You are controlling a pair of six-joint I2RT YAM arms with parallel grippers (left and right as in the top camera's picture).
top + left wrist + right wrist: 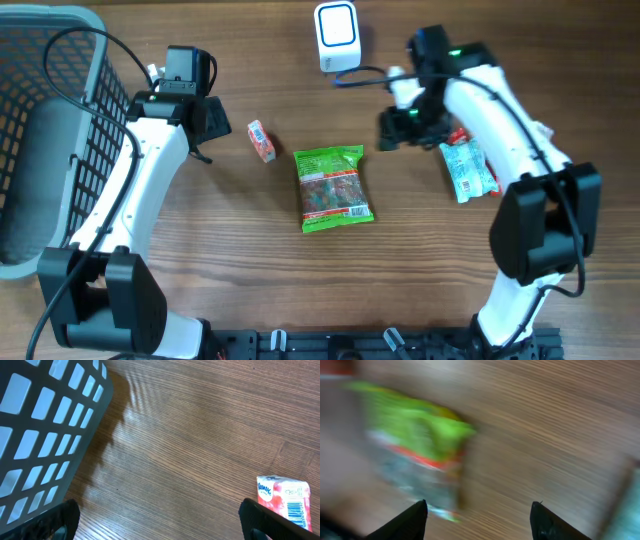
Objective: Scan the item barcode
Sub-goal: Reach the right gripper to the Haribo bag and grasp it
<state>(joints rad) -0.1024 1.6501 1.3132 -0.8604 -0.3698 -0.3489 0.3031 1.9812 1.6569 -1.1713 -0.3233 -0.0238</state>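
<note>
Two arms: white-bodied, one on each side of the brown wooden table (420, 290), both reaching in from the near edge.
Left gripper (208, 122): spread wide, holding nothing; hangs over bare wood between basket and small pack; shows in the wrist view (160, 527) only as dark tips at the bottom corners.
Right gripper (400, 125): fingers apart, nothing between them (480, 522); hangs over wood just right of the green bag and just left of the white packet.
Green plastic snack bag (334, 188): flat on the table at centre, between the two arms, touched by neither; blurred in the right wrist view (415, 450).
White packet with green and red print (467, 168): flat beside the right arm, partly under it.
Small red-and-white tissue pack (261, 141): on the table near the left gripper, apart from it; barcode side up in the left wrist view (282, 497).
White box-shaped scanner (336, 35): at the far edge, centre.
Grey plastic mesh basket (40, 120): at the far left; wall fills the left wrist view's left side (45, 425).
</note>
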